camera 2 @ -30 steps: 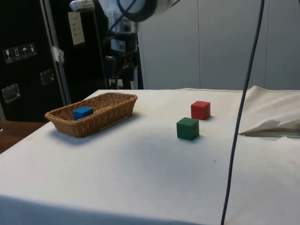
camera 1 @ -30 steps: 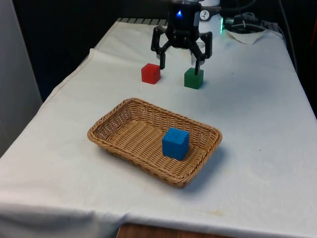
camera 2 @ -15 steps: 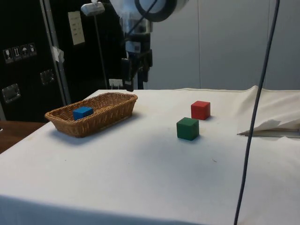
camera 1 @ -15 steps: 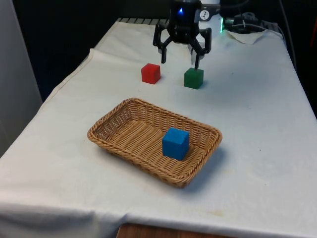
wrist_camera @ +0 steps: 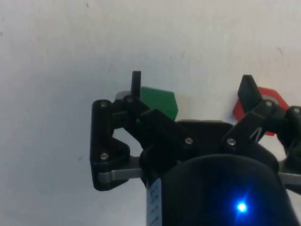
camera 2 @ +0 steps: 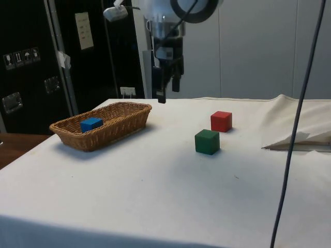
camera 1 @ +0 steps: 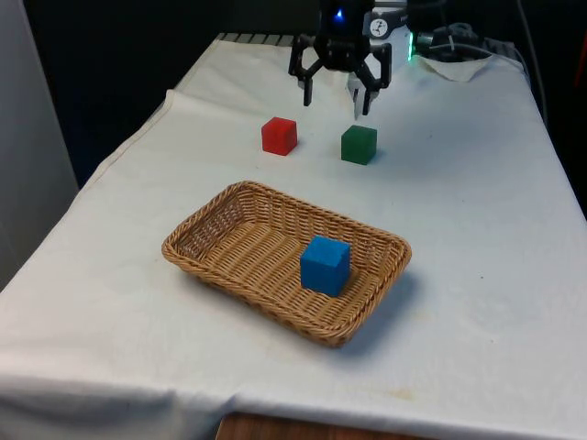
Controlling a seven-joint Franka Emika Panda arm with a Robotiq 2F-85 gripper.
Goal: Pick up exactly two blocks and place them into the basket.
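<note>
The end effector (camera 1: 337, 99) hangs above the far part of the worktop (camera 1: 477, 211), released, with its two fingers spread wide and nothing between them. It is over the gap between the red block (camera 1: 279, 136) and the green block (camera 1: 359, 145), a little beyond them, and well apart from the cloth.

The wicker basket (camera 1: 220, 225) lies nearer the front camera, and one blue block (camera 1: 325, 265) already rests inside it, towards the front view's right end. So one of the three blocks seems to be delivered, and two are still outside. The red block and the green block stand near each other on the cloth, not touching, both upright and free on all sides, which should make either one easy to take from above.

In the side view the end effector (camera 2: 166, 89) is high over the worktop, between the basket (camera 2: 121, 123) and the two loose blocks. In the wrist view the green block (wrist_camera: 159, 101) sits by one finger (wrist_camera: 136, 82) and the red block (wrist_camera: 271, 108) by the other. Probably the wide opening is kept for the next grasp, but which block will be chosen cannot be told.
</note>
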